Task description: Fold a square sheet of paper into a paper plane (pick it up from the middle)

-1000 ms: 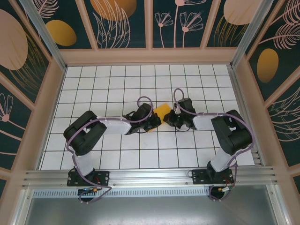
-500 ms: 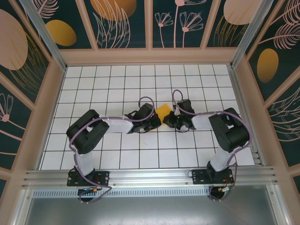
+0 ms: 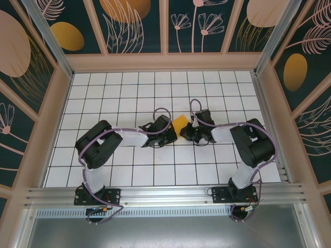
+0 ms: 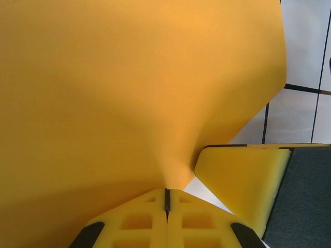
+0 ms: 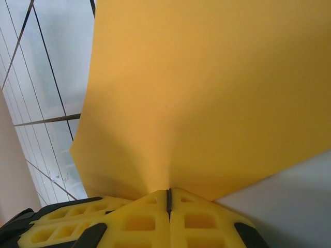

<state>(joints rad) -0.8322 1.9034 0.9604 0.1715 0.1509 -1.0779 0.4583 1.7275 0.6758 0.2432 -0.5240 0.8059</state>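
Orange-yellow paper, thin and uncreased where visible: the square sheet of paper (image 3: 179, 124) hangs between my two grippers near the middle of the table (image 3: 129, 170), a little toward its right edge.

Left gripper (image 4: 166, 199): jaws pressed together on the sheet's margin, with the paper puckering into the seam.

Right gripper (image 5: 168, 199): jaws likewise clamped on the sheet at its edge, where a shallow fold radiates from the pinch.

Hazards, as I judge them:
- Both holds sit at the very rim of the paper, so a small tug could slip it free.
- If I draw my arms apart, the thin sheet may tear at either pucker.
- If I bring them closer, my fingers, already just beside each other, could knock together and set a stray crease.

Clearance: bare tiles lie open toward the far edge and toward the left and right edges of the table. The near edge is taken by the metal rail (image 3: 165, 195) and my own bases, and the wooden frame (image 3: 163, 62) closes off the other three sides.
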